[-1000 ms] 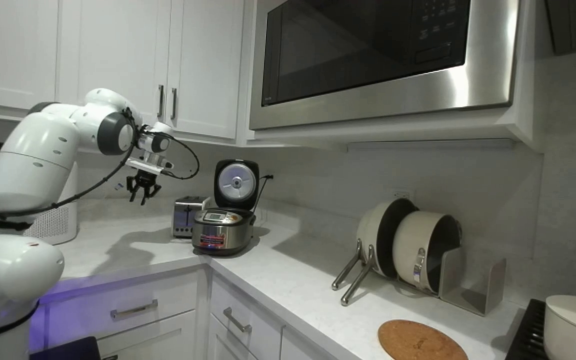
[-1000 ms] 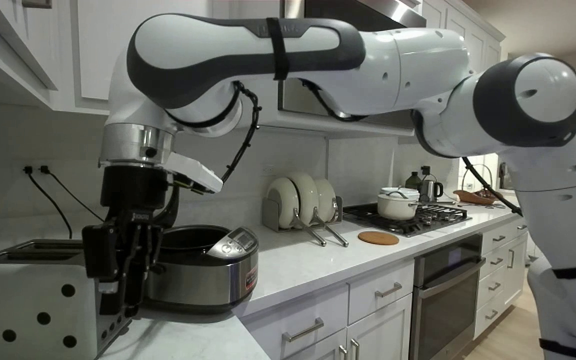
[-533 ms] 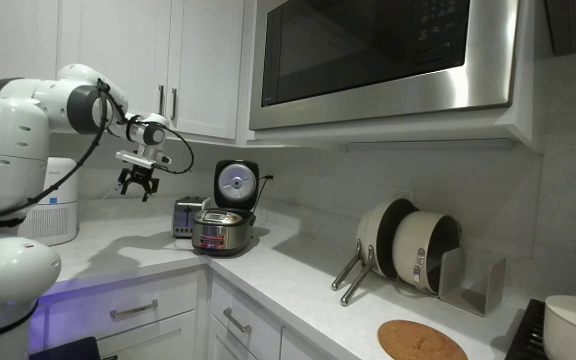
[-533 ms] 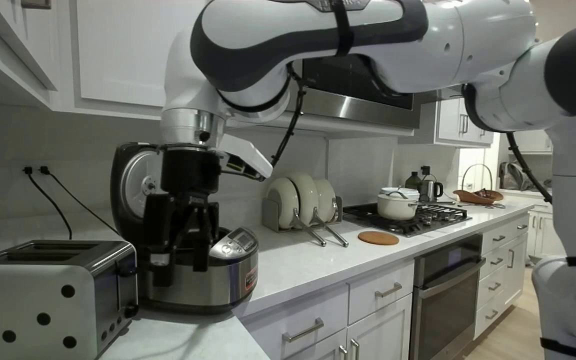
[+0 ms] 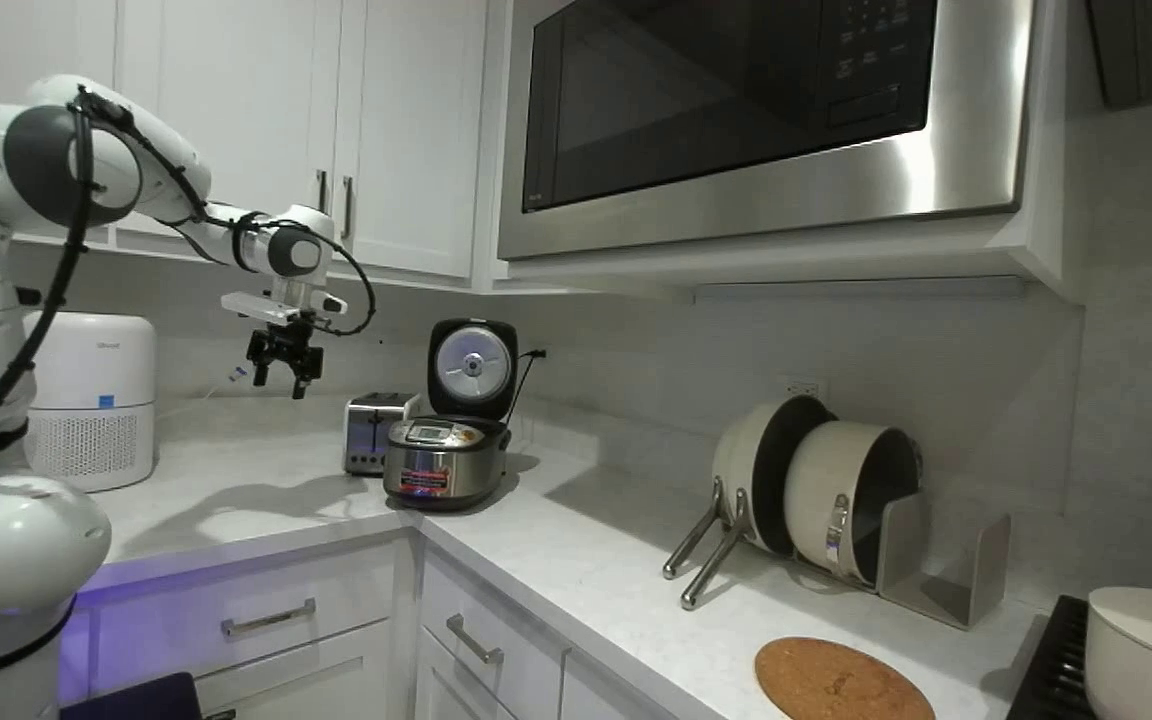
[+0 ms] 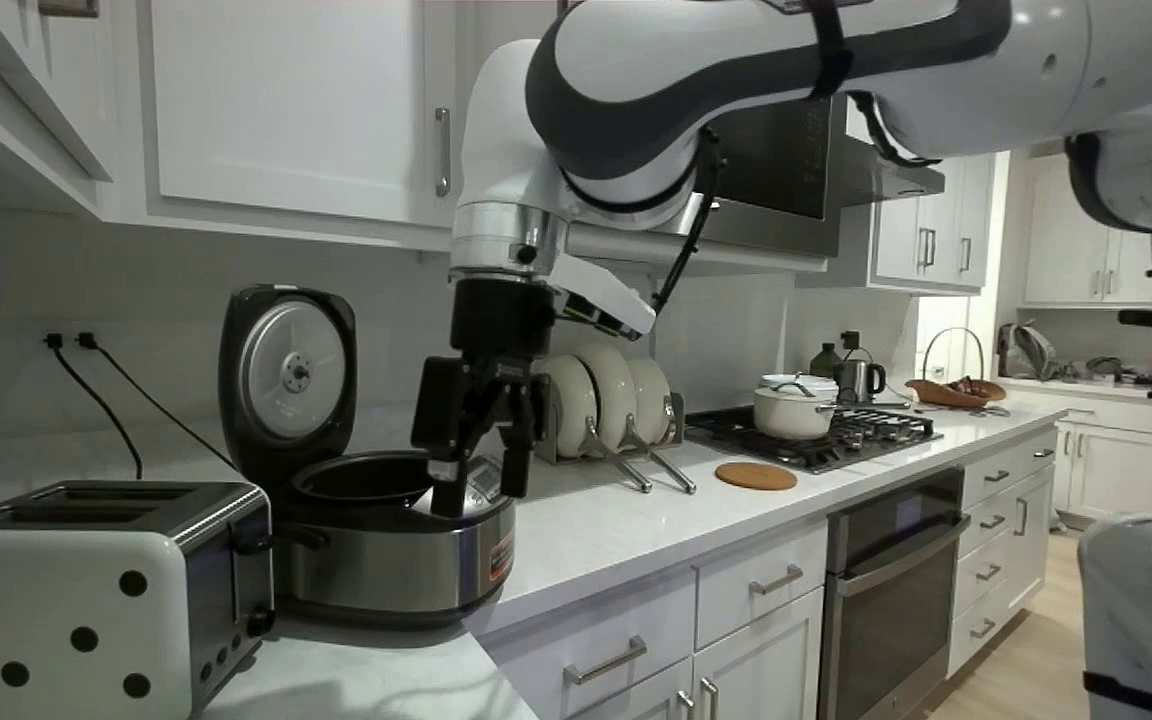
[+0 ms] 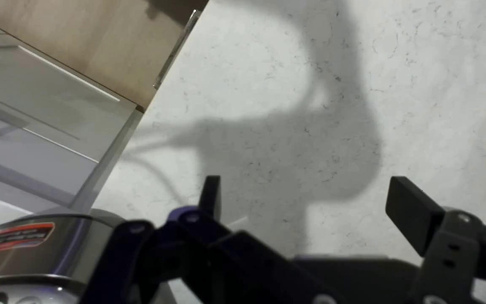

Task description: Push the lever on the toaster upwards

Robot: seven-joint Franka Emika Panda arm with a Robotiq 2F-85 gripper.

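The toaster (image 6: 61, 610) has a white side with black dots and a dark front panel in an exterior view. Its black lever (image 6: 254, 541) sits near the top of the front slot. In an exterior view the toaster (image 5: 381, 432) stands behind and left of the silver cooker. My gripper (image 5: 280, 385) hangs in the air above the counter, left of the toaster and apart from it. From another side the gripper (image 6: 482, 490) overlaps the cooker's control panel. Its jaws are spread wide around bare counter in the wrist view (image 7: 310, 202), where the toaster is out of view.
The silver cooker (image 5: 441, 470), its black lid raised, stands close beside the toaster. A white air purifier (image 5: 91, 400) is at the left on the counter. Upper cabinets (image 5: 406, 140) hang above. Pans in a rack (image 6: 601, 405) stand farther along.
My gripper has moved away from the toaster's front, rightward in one exterior view, and the arm has drawn back. The fingers have spread apart. The toaster and its lever now show unobstructed.
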